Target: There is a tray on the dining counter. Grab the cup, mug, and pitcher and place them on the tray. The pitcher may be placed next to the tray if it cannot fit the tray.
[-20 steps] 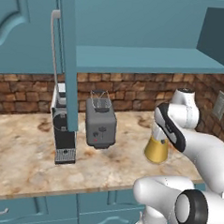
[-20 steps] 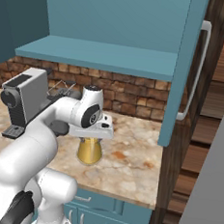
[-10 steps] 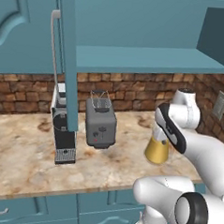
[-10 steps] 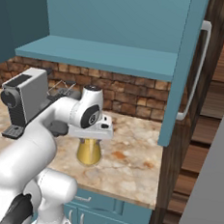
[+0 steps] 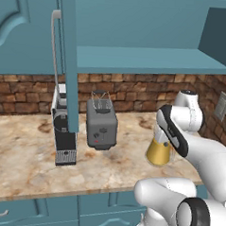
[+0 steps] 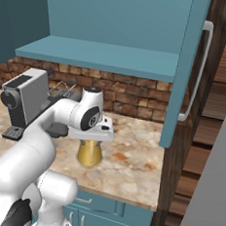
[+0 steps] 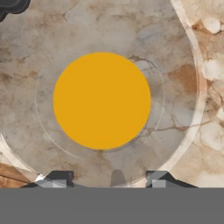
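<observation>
The pitcher [image 5: 158, 153] [image 6: 89, 155], a clear glass cone with orange-yellow liquid, stands on the marble worktop [image 5: 26, 166] above teal cabinets. My gripper [image 6: 91, 137] points straight down over it, and the hand covers its neck. In the hand view I look down through the glass at the round orange liquid of the pitcher [image 7: 101, 100]. The gripper [image 7: 108, 180] has its two fingertips [image 7: 59, 179] apart on either side of the neck, closed in on it. The tray, dining counter, cup and mug are out of view.
A grey toaster [image 5: 101, 124] and a coffee machine [image 5: 64, 133] [image 6: 25, 101] stand left of the pitcher. Open teal cabinet doors [image 5: 66, 60] [image 6: 187, 68] hang over the worktop, under a shelf [image 5: 146, 60]. Brick wall behind; a wall socket [image 5: 223, 106] at the right.
The arm and the pitcher hold the same place. The fingers have drawn slightly closer on the neck.
</observation>
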